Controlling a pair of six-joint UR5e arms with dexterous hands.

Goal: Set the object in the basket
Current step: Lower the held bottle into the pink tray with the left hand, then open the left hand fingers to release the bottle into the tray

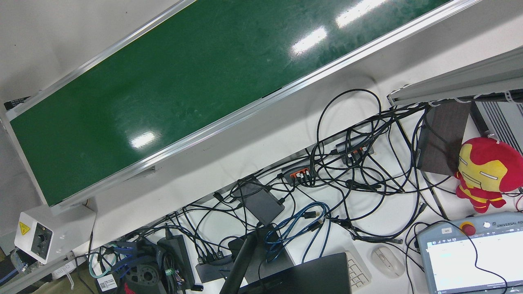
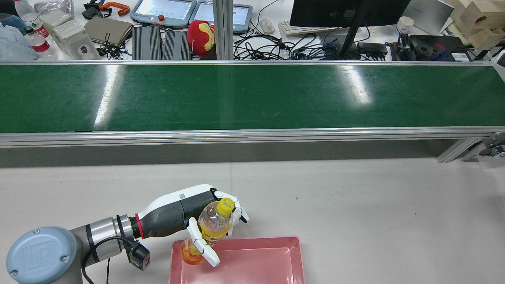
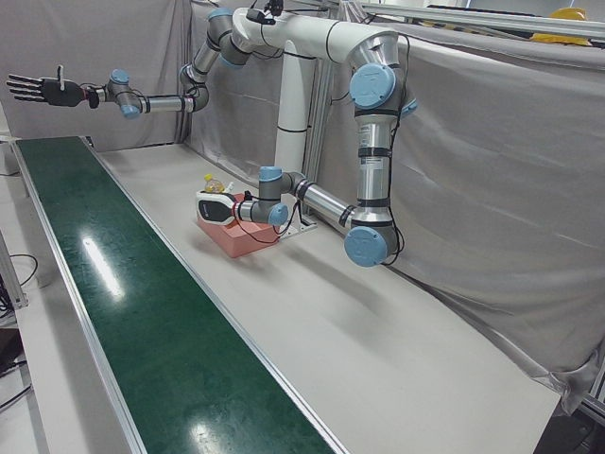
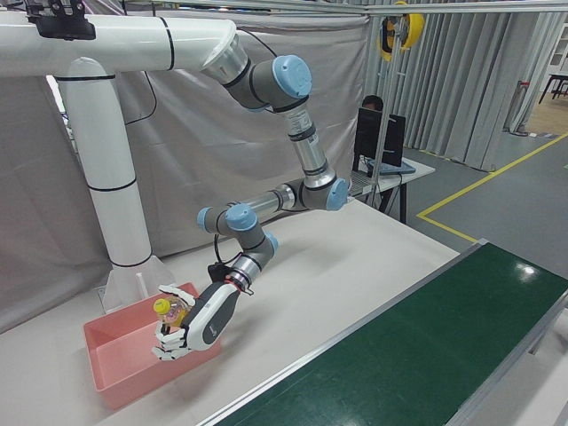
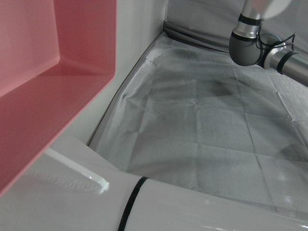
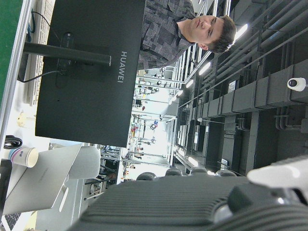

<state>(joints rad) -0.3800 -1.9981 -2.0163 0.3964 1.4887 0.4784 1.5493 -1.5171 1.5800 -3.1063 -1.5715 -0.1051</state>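
My left hand [image 2: 185, 215] is shut on a clear bottle [image 2: 213, 225] with a yellow cap and orange drink. It holds the bottle tilted, cap up, over the left edge of the pink basket [image 2: 276, 241]. I cannot tell whether the bottle's base touches the basket. The same hand [image 4: 202, 327], bottle [image 4: 170, 311] and basket [image 4: 111, 359] show in the right-front view. The left hand view shows the basket's wall [image 5: 57, 86]. My right hand [image 3: 40, 90] is open with fingers spread, raised high, far off over the belt's far end.
A long green conveyor belt [image 2: 252, 96] with aluminium rails runs across the table beyond the basket. Behind it is a desk with cables, a monitor [image 2: 347, 14] and teach pendants. The arms' white pedestal [image 3: 293, 123] stands by the basket.
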